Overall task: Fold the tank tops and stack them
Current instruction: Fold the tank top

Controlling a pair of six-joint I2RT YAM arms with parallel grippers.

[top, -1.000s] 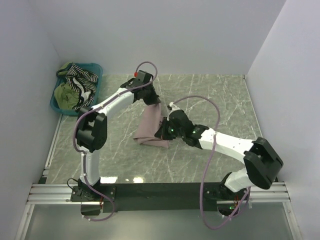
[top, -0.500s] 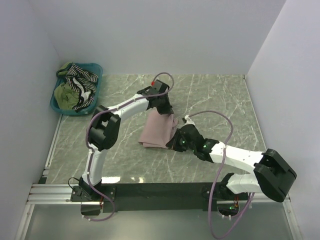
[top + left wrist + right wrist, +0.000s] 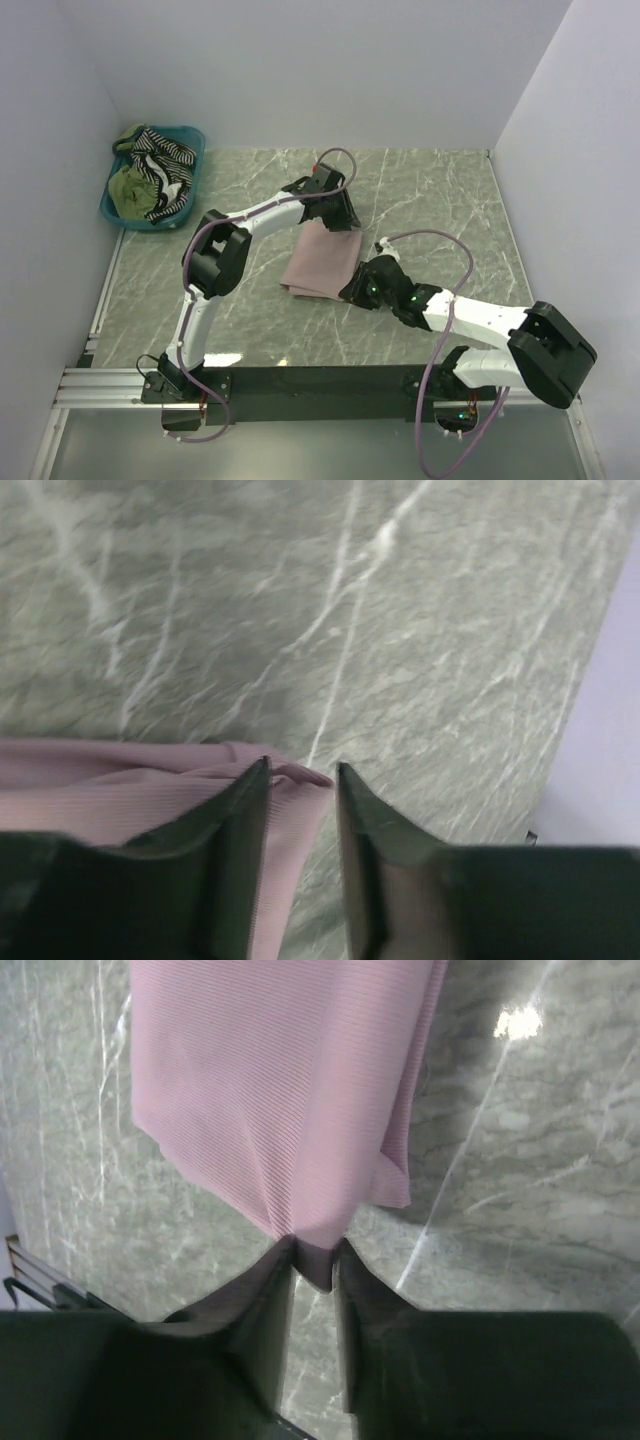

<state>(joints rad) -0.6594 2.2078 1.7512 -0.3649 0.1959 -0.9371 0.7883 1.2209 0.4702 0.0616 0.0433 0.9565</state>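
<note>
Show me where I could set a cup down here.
Bare marble lies at the far right, between the pink tank top and the right wall, and at the near left, between the teal basket and the left arm's base. The middle is crowded: the left gripper and right gripper sit at the top's edges.

Top external: fixed high behind the arm bases (image 3: 180,385), looking down and forward over the whole table (image 3: 430,190). Left wrist: close, low, past the left end effector (image 3: 302,770) across the table. Right wrist: close, looking down past the right end effector (image 3: 315,1248). All three share the pink tank top (image 3: 320,262).
</note>
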